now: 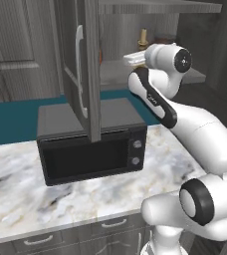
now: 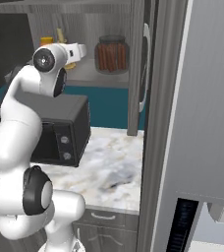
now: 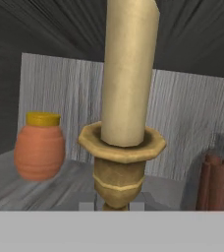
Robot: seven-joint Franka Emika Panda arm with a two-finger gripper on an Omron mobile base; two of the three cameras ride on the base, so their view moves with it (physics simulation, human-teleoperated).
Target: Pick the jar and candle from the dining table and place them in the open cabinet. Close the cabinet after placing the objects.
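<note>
No brand, label or writing can be read on any of the things. On the grey inner shelf (image 2: 92, 74) of the tall dark grey wood-grain cabinet (image 1: 88, 60) there are three things: one candle, one jar and one small bottle. The thin pale-yellow taper candle in a small brass holder (image 3: 126, 128) stands upright, its long axis vertical, and the flared base is low at the shelf, though I cannot tell if it touches it. In the hand view it is in the middle, very close to the camera. The end effector (image 1: 134, 59) is closed, and in the hand view its tips sit on both sides of the holder's stem — it appears to hold the candle there. The squat round clear glass jar with dark rim, filled with reddish-brown sticks (image 2: 112, 54), stands upright on the shelf near its right edge, just beside the open door. The small orange bottle with a yellow lid (image 3: 39, 146) stands toward the left edge of the shelf, apart from the candle. Below the cabinet one black microwave (image 1: 90, 142) rests on the white-grey marble tabletop (image 1: 31, 196).
</note>
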